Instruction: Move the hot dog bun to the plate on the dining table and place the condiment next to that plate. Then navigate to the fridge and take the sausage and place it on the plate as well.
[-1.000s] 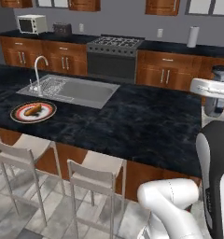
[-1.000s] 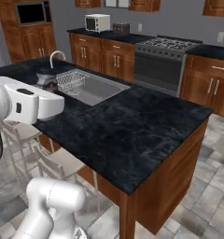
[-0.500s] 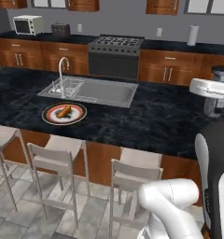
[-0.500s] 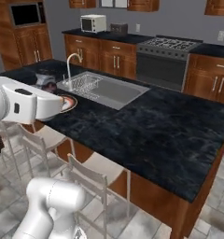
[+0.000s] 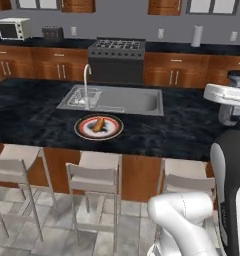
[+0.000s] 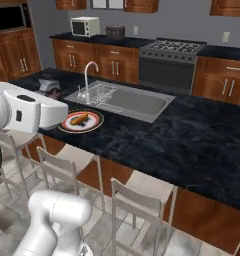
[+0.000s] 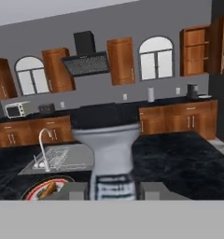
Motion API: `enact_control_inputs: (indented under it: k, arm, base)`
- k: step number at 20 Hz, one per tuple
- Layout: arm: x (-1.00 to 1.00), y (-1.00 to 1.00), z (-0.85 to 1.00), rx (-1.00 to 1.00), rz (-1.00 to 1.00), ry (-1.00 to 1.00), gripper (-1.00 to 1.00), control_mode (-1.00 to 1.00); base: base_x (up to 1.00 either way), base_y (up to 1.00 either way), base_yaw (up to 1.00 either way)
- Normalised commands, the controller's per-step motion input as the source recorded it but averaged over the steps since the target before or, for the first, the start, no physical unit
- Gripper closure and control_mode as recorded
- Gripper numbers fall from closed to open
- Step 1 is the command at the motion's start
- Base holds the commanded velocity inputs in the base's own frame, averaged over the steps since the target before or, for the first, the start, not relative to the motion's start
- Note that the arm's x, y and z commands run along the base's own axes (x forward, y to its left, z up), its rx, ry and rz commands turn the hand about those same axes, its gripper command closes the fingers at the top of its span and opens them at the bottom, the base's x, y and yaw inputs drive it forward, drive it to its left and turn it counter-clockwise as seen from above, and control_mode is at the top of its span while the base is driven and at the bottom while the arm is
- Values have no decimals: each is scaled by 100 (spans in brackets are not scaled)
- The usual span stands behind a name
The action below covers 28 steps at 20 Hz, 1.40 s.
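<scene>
**Jaws clamping the condiment above the tabletop**

Jaws are clamping the condiment (image 7: 111,161), a greyish cylindrical bottle, between the fingers (image 7: 153,190). Lower left in the hand view, the tan hot dog bun (image 5: 98,124) is lying on the round red-rimmed plate (image 5: 113,131), resting on the black marbled dining table (image 5: 182,130).

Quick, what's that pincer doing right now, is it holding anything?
Pincer: closed on the condiment, carried above the table.
</scene>
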Motion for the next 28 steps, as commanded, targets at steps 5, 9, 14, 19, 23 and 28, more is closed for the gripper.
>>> enact_control_inputs:
  k: [5,9,14,19,23,28]
  arm:
    - [0,0,0,0,0,0,100,100]
    - [0,0,0,0,0,0,100,100]
    - [0,0,0,0,0,0,100,100]
    - [0,0,0,0,0,0,100,100]
    - [57,-27,-24,1,3,-3,100,-100]
    - [79,-43,-60,4,28,-1,100,-100]
  base:
    - [56,98,-43]
    - [64,85,-41]
    - [80,45,-33]
    - [81,2,-18]
    - [20,-3,-1]
    - [0,0,0]
